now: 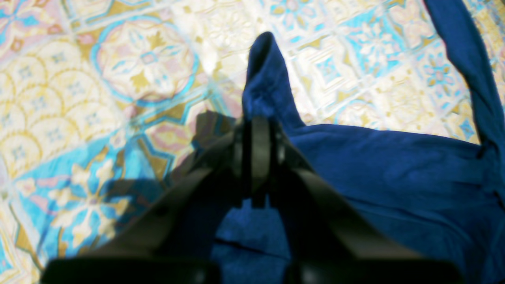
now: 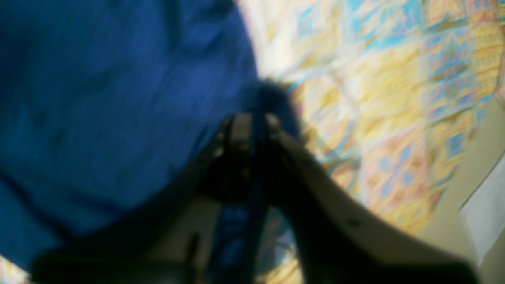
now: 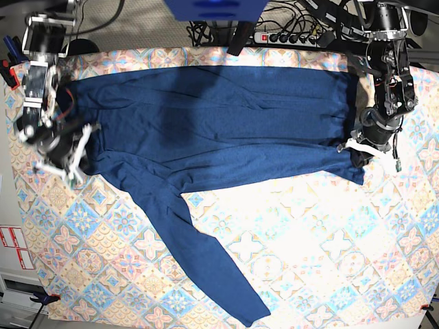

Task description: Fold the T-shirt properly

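The dark navy T-shirt [image 3: 206,116] lies spread across the patterned tablecloth [image 3: 309,240], with one long sleeve [image 3: 206,267] trailing toward the front edge. At the right end, my left gripper [image 3: 358,147] is shut on a pinched-up fold of the shirt [image 1: 394,177]; the wrist view shows the fold rising between the closed fingers of that gripper [image 1: 252,118]. My right gripper [image 3: 77,152] is at the shirt's left end. In the blurred right wrist view its jaws [image 2: 256,122] stand slightly apart, with a strip of the blue cloth [image 2: 98,98] still between them.
A power strip [image 3: 288,35] and cables lie beyond the table's far edge. Red-and-white labels [image 3: 14,247] sit off the cloth at the left. Bare patterned cloth fills the front right of the table.
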`<state>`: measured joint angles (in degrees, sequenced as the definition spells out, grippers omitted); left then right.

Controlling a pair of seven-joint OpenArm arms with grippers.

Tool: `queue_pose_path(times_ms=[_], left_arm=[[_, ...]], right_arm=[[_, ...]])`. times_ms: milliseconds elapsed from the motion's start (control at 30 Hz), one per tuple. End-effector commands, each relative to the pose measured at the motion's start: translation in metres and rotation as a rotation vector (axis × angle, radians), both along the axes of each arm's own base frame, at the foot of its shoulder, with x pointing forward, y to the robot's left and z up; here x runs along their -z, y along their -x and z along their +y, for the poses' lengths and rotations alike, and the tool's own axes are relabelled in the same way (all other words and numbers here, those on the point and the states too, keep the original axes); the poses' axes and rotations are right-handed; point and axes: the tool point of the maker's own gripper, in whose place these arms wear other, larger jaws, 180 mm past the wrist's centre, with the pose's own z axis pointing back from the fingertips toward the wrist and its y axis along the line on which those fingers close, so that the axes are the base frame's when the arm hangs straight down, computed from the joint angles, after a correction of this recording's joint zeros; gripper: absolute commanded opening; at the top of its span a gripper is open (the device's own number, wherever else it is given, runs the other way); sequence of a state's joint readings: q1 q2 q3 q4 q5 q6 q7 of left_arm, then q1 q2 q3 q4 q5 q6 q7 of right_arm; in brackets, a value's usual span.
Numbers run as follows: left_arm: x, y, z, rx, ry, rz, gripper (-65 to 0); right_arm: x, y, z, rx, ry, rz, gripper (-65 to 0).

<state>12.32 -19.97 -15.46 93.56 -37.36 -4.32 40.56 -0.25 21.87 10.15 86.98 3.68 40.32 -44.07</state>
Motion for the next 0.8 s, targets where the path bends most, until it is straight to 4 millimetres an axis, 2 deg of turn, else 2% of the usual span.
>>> queue_pose_path(times_ms=[0, 167, 267, 367, 500, 767], left_arm=[[-0.014, -0.009, 0.002, 0.006, -0.011, -0.049, -65.0], [-0.013, -0.009, 0.002, 0.005, -0.009, -0.048, -65.0], [-0.013, -0.009, 0.002, 0.005, -0.009, -0.048, -65.0], [-0.012, -0.008, 0.002, 0.005, -0.009, -0.046, -65.0], [-0.012, -0.008, 0.002, 0.005, -0.009, -0.046, -65.0], [-0.012, -0.007, 0.002, 0.005, -0.009, -0.045, -65.0]], right_arm=[[-0.015, -0.013, -0.009, 0.010, 0.008, -0.043, -51.9], [-0.013, -0.028, -0.020, 0.056, 0.014, 0.004, -39.0], [-0.002, -0.034, -0.008, 0.019, 0.014, 0.047, -34.6], [0.008, -0.037, 0.014, -0.059, 0.027, 0.081, -34.3], [0.006, -0.049, 0.037, -0.137, 0.045, 0.082, -34.3], [0.029, -0.063, 0.041, -0.120, -0.025, 0.135, -34.3]])
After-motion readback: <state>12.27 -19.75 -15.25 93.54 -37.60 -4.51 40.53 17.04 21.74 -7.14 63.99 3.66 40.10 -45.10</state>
